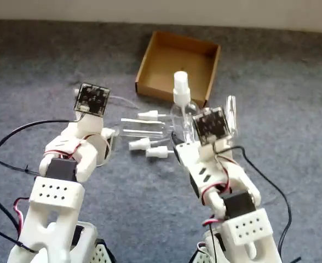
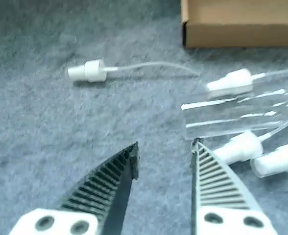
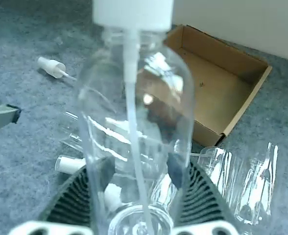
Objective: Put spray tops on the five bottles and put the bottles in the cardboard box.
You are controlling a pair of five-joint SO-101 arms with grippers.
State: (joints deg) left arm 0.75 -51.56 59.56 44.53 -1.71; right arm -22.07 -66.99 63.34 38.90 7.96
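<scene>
One clear bottle (image 3: 134,122), with a spray top (image 3: 133,12) already fitted, is held upright by the right gripper (image 3: 139,166). The fingers are closed against its lower body. It is positioned in front of the cardboard box (image 1: 174,41), outside it. A second bottle (image 3: 247,181) is noted just beside it, orientation unclear. A third bottle (image 2: 237,115) is laid flat on the grey carpet (image 1: 40,71) among loose spray tops (image 2: 87,71). The left gripper (image 2: 165,147) is held over the carpet near that lying bottle, fingers moderately parted, with nothing gripped.
</scene>
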